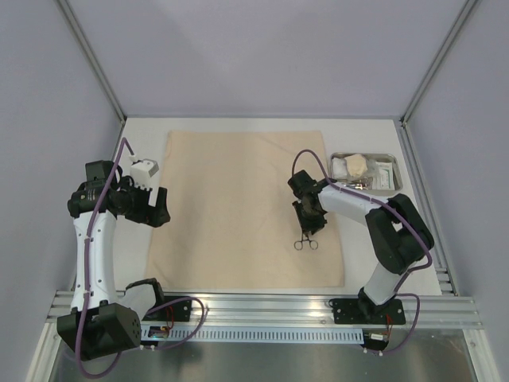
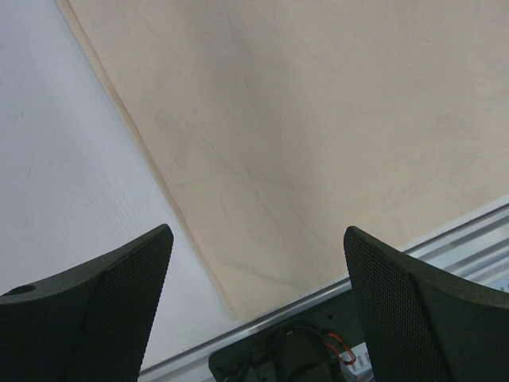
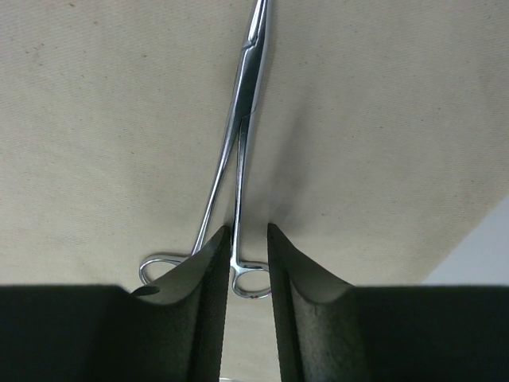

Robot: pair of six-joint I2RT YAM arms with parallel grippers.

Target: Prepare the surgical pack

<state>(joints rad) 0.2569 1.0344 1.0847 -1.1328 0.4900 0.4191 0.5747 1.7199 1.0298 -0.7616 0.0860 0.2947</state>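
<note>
Table (image 1: 262,124): carries the whole pack layout.
Cloth sheet (image 1: 238,207): tan, spread flat over the middle of the table.
Tray (image 1: 366,154): shiny steel, on bare table at the far right, just beside the cloth sheet.
Left end effector (image 2: 256,235): fingers wide apart, empty, above the left edge of the cloth sheet.
Right end effector (image 3: 248,227): fingers a narrow gap apart, astride one handle shank, not clamped on it.
Clamp (image 3: 246,103): on the right part of the cloth sheet, rings toward the arm bases.
White packets (image 1: 385,171), gauze pads (image 1: 355,165): inside the tray.
Step in hand: probably laying out instruments on the cloth sheet.
Next move: probably closing the right fingers on the clamp.
</note>
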